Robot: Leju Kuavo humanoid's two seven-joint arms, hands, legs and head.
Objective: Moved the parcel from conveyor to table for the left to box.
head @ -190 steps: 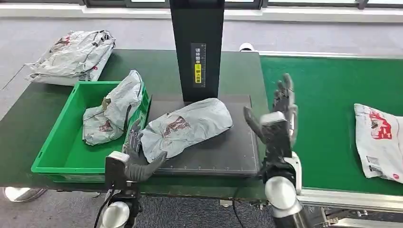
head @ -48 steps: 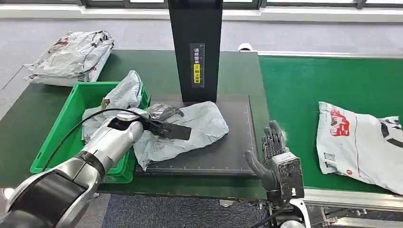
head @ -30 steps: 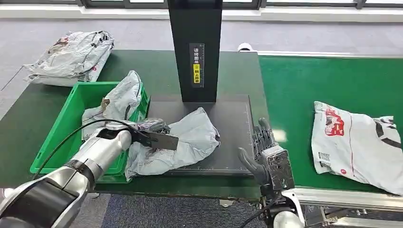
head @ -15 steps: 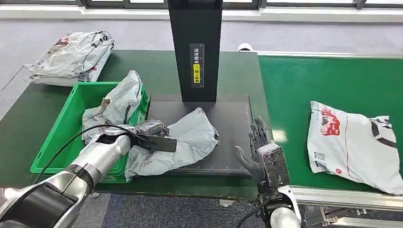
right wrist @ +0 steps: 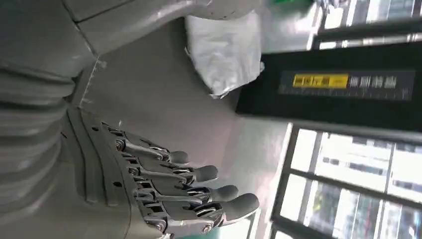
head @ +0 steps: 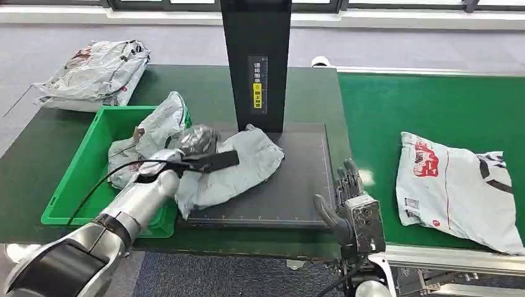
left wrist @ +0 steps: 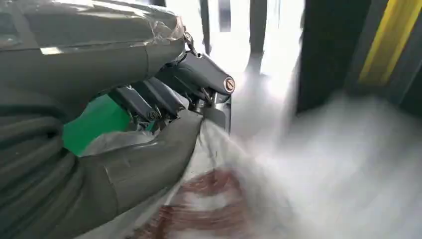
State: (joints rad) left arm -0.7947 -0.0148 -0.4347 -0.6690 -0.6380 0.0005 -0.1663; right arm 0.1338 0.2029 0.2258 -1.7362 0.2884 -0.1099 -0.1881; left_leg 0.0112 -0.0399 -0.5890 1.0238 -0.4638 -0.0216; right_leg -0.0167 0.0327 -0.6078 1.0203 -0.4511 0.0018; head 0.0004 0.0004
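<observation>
A crumpled grey parcel (head: 238, 166) lies across the black scale pad (head: 297, 185), its left end bunched and raised. My left hand (head: 197, 145) grips that bunched end beside the green box (head: 80, 185); the left wrist view has the hand (left wrist: 164, 94) closed on the grey parcel (left wrist: 239, 199). One more grey parcel sits in the box. Another white parcel (head: 458, 185) rests on the green conveyor (head: 408, 111). My right hand (head: 350, 207) stands open at the pad's near right corner, holding nothing, its fingers (right wrist: 199, 189) spread.
A black scanner post (head: 257, 62) rises behind the pad. A pile of grey parcels (head: 93, 74) lies at the table's far left. The dark green table (head: 37, 154) runs around the box.
My left hand has come down and closed on the parcel's left end, dragging the parcel along the pad. The white parcel on the conveyor has crept left. My right hand has moved down.
</observation>
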